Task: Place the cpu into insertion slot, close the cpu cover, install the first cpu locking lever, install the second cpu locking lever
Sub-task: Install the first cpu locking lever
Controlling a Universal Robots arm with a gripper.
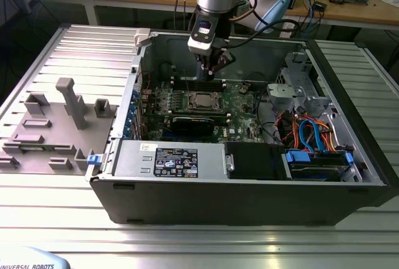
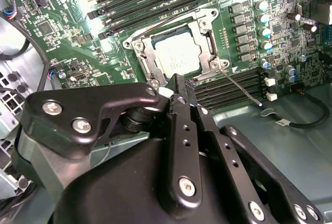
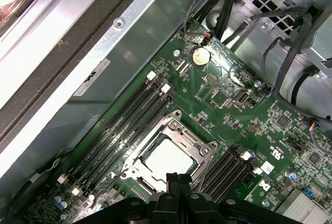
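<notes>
Cpu [image 3: 167,157] lies seated in the insertion slot [image 3: 175,126], just beyond the clenched, empty fingers [image 3: 173,182].

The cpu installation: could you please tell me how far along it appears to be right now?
Not quite done: the cpu is seated, with the cpu cover closed flat around it. In hand: nothing; the gripper hovers shut beside the cover. Left: one locking lever juts out over the memory slots, apparently unlatched; the other lever's state I cannot tell.
</notes>
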